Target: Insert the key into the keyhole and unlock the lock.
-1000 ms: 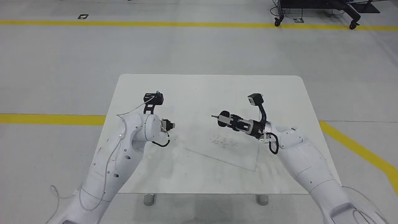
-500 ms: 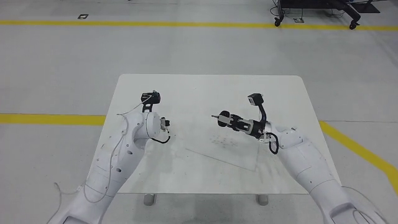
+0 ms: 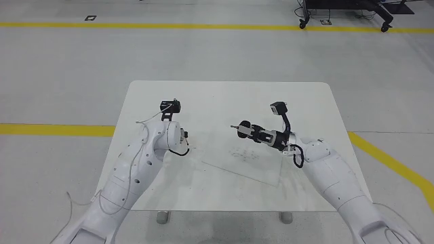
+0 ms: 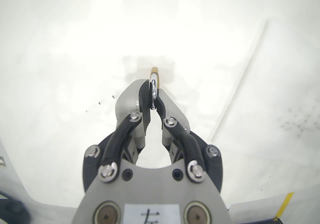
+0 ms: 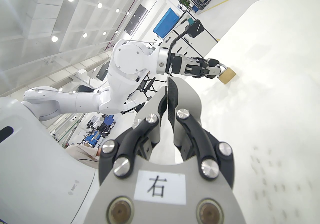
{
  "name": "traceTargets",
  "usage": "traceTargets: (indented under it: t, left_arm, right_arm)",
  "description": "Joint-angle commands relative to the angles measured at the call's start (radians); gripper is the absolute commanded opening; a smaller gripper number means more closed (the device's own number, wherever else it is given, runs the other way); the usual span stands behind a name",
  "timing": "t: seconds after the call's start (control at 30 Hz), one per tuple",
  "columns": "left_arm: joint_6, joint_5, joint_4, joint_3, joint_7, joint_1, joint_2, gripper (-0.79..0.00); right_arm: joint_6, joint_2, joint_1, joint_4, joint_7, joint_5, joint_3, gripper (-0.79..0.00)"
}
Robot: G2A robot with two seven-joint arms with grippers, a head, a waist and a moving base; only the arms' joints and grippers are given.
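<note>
- Top view: white table [image 3: 224,95], an arm at each side, both grippers over its middle band and well apart, the right one pointing at the left one, the left one mostly down.
- Top view: left gripper [image 3: 186,135] sits low by the table's left-centre. The right gripper [image 3: 237,127] is held right of centre with a thin key [image 3: 233,127] tip poking out towards the left arm.
- Top view: a patch of dark specks [image 3: 241,153] lies on the surface just in front of the right gripper.
- Left wrist view: the left gripper [image 4: 153,103] is clenched on the silver shackle [image 4: 153,89] of the lock [image 4: 155,71]. The black pads pinch the shackle from both sides.
- Left wrist view: the lock's brass body is seen edge-on, jutting just beyond the fingertips, close over the table, with its shadow right around it.
- Right wrist view: right gripper [image 5: 168,86] has its pads pressed together, grasping the key [image 5: 170,69], which shows as a thin metal sliver past the tips.
- Right wrist view: farther off, the left gripper [image 5: 217,69] holds the lock [image 5: 227,75] by the shackle. The brass body is tilted, its lower edge at the table [image 5: 275,59]; whether it touches, I cannot tell.
- Right wrist view: the key points roughly towards the lock, and the two are apart.
</note>
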Motion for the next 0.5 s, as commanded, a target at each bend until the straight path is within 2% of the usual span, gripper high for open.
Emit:
traceTargets:
  t: [0.0,0.1,0.23,0.47]
  left_arm:
    - [-0.034,0.010,0.000,0.002,-0.008,-0.001,0.001,-0.785]
    - [-0.085,0.057,-0.003,0.016,-0.035,-0.008,0.004,-0.785]
    - [-0.147,0.087,-0.028,0.017,-0.015,0.001,0.007,-0.785]
    - [-0.180,0.060,-0.042,-0.002,-0.003,0.017,0.006,-0.785]
  right_arm:
    - [0.000,0.000,0.000,0.000,0.000,0.000,0.000,-0.785]
    - [0.000,0.000,0.000,0.000,0.000,0.000,0.000,-0.785]
    - [0.000,0.000,0.000,0.000,0.000,0.000,0.000,-0.785]
    - [0.000,0.000,0.000,0.000,0.000,0.000,0.000,-0.785]
